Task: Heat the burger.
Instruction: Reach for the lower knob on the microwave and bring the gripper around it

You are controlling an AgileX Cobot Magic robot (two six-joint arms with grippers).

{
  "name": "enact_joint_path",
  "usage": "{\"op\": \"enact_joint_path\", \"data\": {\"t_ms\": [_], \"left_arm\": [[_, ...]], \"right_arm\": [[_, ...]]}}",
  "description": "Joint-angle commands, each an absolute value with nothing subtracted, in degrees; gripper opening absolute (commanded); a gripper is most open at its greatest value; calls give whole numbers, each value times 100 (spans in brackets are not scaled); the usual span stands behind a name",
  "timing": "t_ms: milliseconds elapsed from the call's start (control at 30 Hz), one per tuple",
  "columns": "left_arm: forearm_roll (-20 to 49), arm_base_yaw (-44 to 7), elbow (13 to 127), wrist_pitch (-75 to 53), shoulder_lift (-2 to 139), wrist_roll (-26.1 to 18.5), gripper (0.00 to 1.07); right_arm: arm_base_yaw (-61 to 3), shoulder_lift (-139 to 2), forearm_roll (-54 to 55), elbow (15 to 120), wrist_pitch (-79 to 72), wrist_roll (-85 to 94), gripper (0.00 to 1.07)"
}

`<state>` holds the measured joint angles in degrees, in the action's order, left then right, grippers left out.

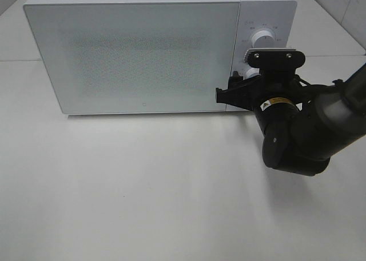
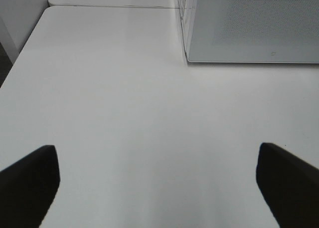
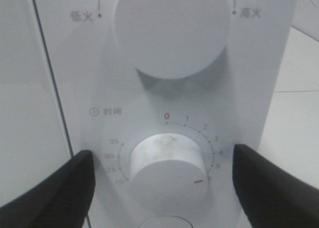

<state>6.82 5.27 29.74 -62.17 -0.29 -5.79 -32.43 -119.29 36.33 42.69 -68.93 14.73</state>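
Observation:
The burger is not in view. The white microwave [image 1: 143,55] stands at the back of the table with its door shut; its frosted door shows nothing inside. My right gripper [image 1: 243,88] is at the control panel. In the right wrist view my right gripper [image 3: 164,188] is open, one finger on each side of the lower timer knob [image 3: 167,165], with a gap to it on both sides. The knob's red mark points near 5 on the dial. My left gripper [image 2: 159,188] is open and empty above bare table, left of the microwave [image 2: 254,23].
A larger white power knob [image 3: 172,28] sits above the timer knob; it also shows in the exterior view [image 1: 263,38]. The white table [image 1: 143,187] stretches in front of the microwave. My right arm [image 1: 309,135] reaches in from the right edge.

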Motion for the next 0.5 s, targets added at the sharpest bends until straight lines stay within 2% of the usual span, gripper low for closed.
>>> {"op": "enact_joint_path", "data": {"t_ms": [33,233,300,333,367,400,433,467,500], "left_arm": [[733,544,2962,-6148,-97,-556,100],[733,544,2962,-6148,-97,-556,100],[733,544,2962,-6148,-97,-556,100],[733,544,2962,-6148,-97,-556,100],[733,544,2962,-6148,-97,-556,100],[733,544,2962,-6148,-97,-556,100],[733,544,2962,-6148,-97,-556,100],[733,544,2962,-6148,-97,-556,100],[733,544,2962,-6148,-97,-556,100]], "right_arm": [[-3134,-11923,3621,4395,-7385,1444,76],[-3140,-11923,3696,4395,-7431,1444,71],[-3140,-11923,3730,4395,-7466,1444,67],[-3146,-11923,3782,4395,-7534,1450,62],[-3146,-11923,3782,4395,-7534,1450,62],[-3151,-11923,3816,4395,-7597,1455,58],[-3157,-11923,3839,4395,-7695,1501,49],[-3157,-11923,3839,4395,-7695,1501,49],[-3157,-11923,3839,4395,-7723,1530,38]]}}
